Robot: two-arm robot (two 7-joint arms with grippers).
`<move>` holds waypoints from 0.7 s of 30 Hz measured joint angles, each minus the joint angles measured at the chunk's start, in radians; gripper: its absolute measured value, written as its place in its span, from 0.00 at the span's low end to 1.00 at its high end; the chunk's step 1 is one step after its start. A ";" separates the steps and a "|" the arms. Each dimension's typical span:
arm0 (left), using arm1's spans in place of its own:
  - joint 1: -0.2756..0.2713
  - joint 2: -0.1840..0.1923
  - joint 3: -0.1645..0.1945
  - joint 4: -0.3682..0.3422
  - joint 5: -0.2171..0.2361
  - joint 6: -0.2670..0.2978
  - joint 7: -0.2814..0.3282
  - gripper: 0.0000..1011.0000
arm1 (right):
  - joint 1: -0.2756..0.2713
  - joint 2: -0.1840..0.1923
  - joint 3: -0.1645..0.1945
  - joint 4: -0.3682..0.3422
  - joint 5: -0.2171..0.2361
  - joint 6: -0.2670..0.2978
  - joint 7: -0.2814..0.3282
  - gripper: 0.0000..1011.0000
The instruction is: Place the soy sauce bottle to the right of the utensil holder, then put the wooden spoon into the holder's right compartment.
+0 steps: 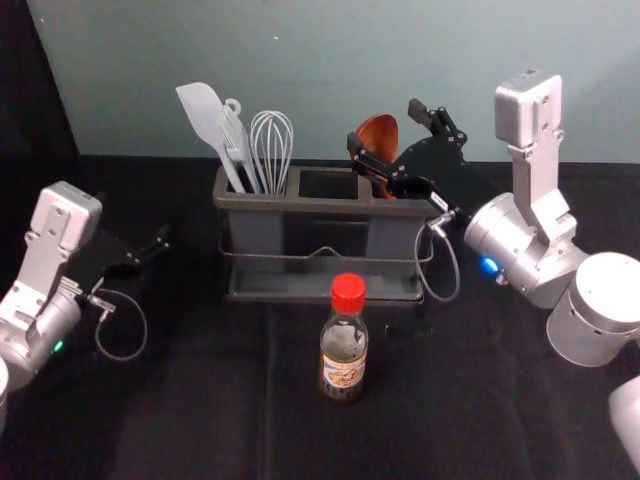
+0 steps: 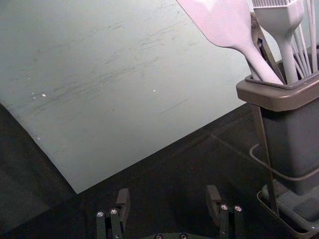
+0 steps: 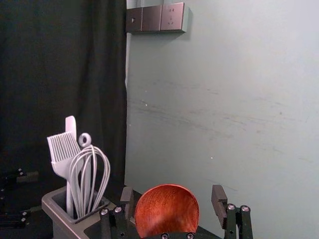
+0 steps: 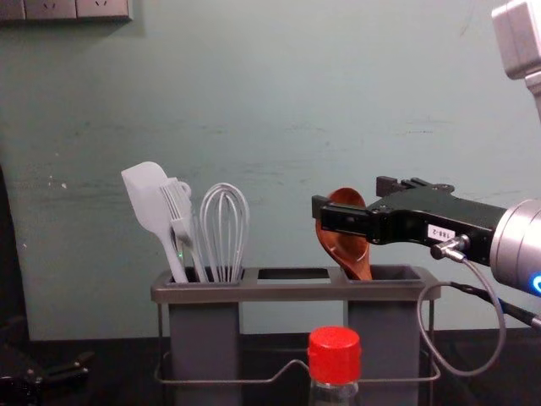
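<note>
Spoon step apparently in hand: wooden spoon (image 1: pixel 379 135) seen stood in right compartment (image 1: pixel 395 240), at holder's 1 o'clock, between widely parted fingers of right gripper (image 1: pixel 388 129), not clamped. Left gripper (image 2: pixel 168 195) parked open at 9 o'clock. Soy sauce bottle (image 1: pixel 343 345) seen upright near 6 o'clock of utensil holder (image 1: pixel 300 204); spoon should be cleared without snagging, bottle then shifted to 3 o'clock.
</note>
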 joint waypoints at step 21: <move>0.000 0.000 0.000 0.000 0.000 0.000 0.000 0.99 | 0.003 0.000 -0.002 0.001 -0.005 -0.001 -0.003 0.99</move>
